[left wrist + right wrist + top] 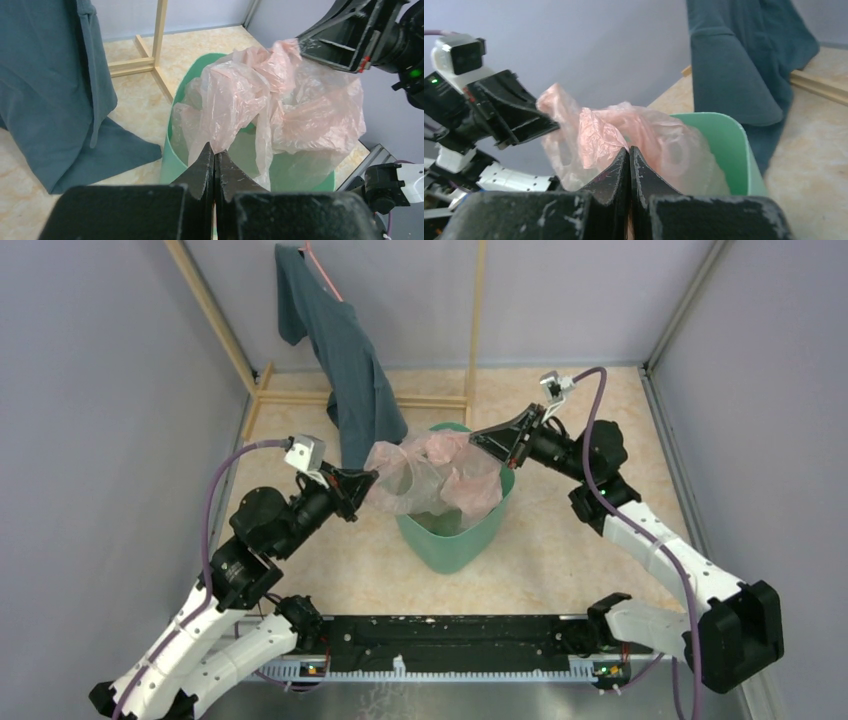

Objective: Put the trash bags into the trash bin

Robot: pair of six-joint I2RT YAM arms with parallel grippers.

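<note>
The pale pink trash bag [435, 475] hangs stretched over the mouth of the mint-green trash bin [455, 540], its lower part inside the bin. My left gripper [368, 482] is shut on the bag's left edge just left of the rim. My right gripper [482, 443] is shut on the bag's right edge above the far right rim. In the left wrist view my gripper [214, 152] pinches the film [280, 95] above the bin [172, 155]. In the right wrist view my gripper [629, 150] pinches the bag [594, 137] above the bin [724, 145].
A dark teal garment [345, 360] hangs from a wooden frame [230, 340] behind the bin, its hem reaching the floor next to the bin's back left. Grey walls close in the marbled floor. The black rail [450, 640] lies along the near edge.
</note>
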